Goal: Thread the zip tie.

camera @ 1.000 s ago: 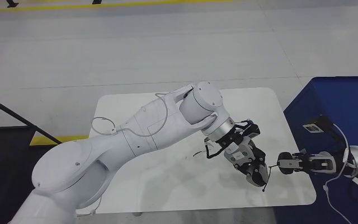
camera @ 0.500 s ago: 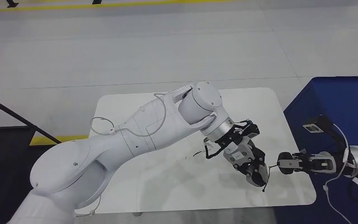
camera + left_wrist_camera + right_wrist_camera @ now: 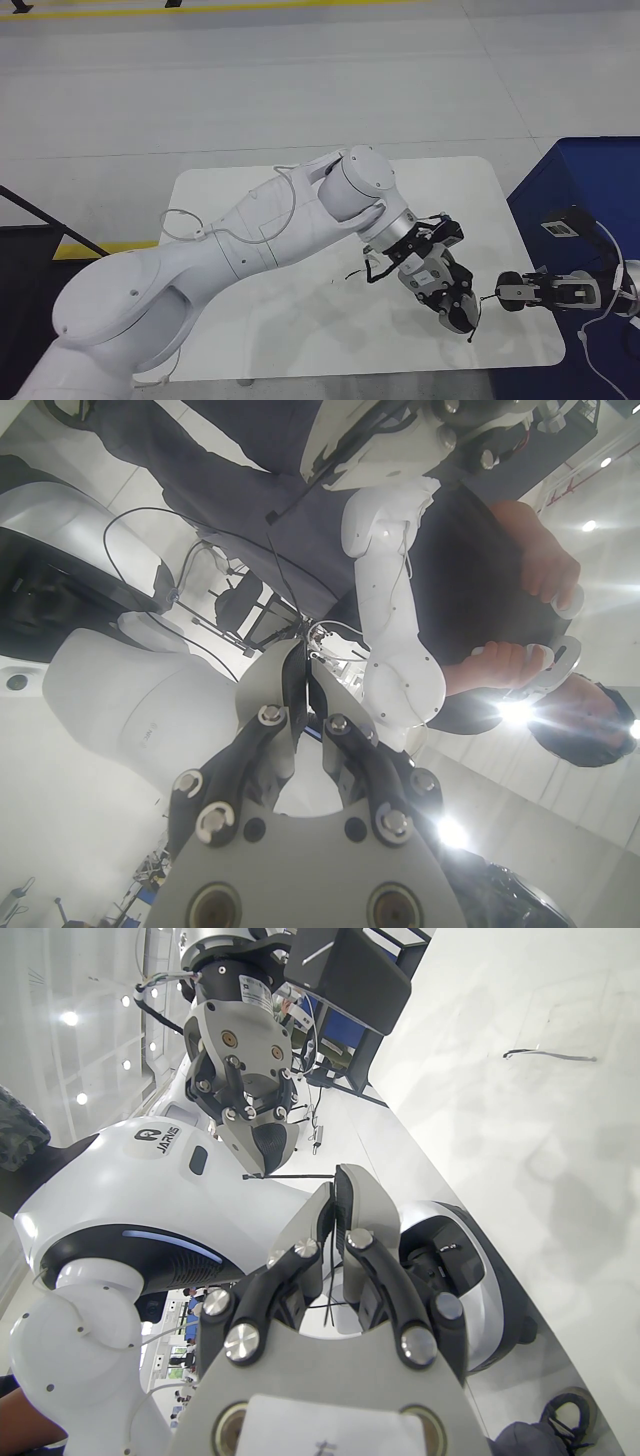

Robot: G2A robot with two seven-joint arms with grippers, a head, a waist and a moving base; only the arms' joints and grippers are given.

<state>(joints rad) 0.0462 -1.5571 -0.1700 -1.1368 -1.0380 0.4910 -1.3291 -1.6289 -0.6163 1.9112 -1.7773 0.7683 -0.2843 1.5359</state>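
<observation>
Zip tie, thin and black, hangs in the air above the near right part of the white desk, held by the left arm. The left pincer is closed on it with the thin tip poking out past the fingertips. The right pincer, reaching in from the right, is clamped on the strap of a second tie, and the rest of the strap trails back between its fingers. The two pincers face each other almost tip to tip, probably so that one steadies the head while the other steers the strap toward its slot. No closed loop is visible yet. A third black tie lies loose on the desk, well apart. Compared with a second ago, almost nothing differs: both grips are the same, and the left pincer has crept only slightly to the left.
</observation>
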